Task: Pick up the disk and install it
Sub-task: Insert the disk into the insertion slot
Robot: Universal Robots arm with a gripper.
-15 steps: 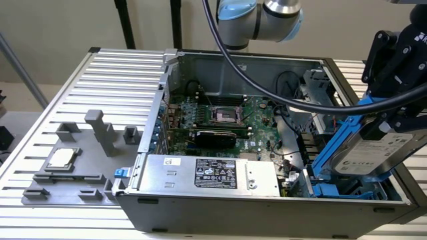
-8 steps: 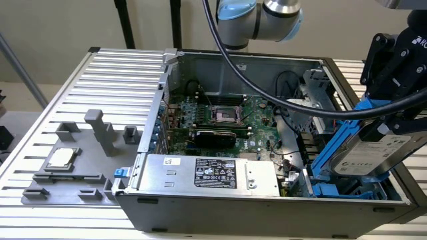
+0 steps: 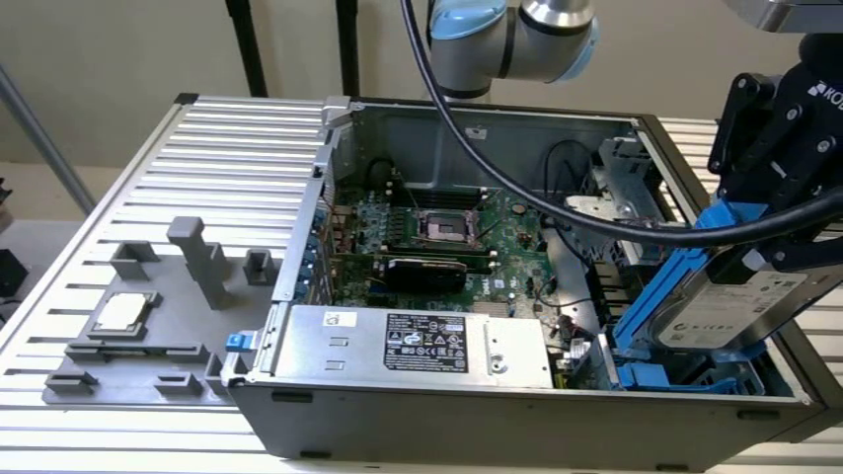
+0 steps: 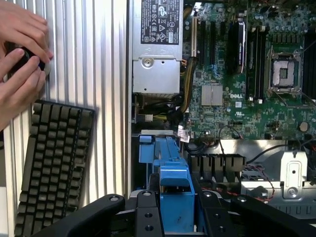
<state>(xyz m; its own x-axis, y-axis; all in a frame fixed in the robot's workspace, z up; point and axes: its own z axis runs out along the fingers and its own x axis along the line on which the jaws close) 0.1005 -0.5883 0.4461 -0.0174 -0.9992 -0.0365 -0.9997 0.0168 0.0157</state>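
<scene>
Disk held over the drive bay
Your gripper (image 3: 771, 247) is partly closed, pinching the tilted, blue-railed disk (image 3: 735, 308) above the computer case (image 3: 527, 434).

The arm (image 3: 520, 35) I drive is silver-grey, with a light blue cap on its round joint. A thick black cable (image 3: 658, 235) hangs down from it in a long loop. Its jaws are black, with white letters (image 3: 827, 94) and small round screws (image 4: 148, 216) on their links.

Plain beige wall (image 3: 118, 49), two black uprights (image 3: 245, 44) against it, ribbed silver tabletop (image 3: 224, 148), soft even light
</scene>
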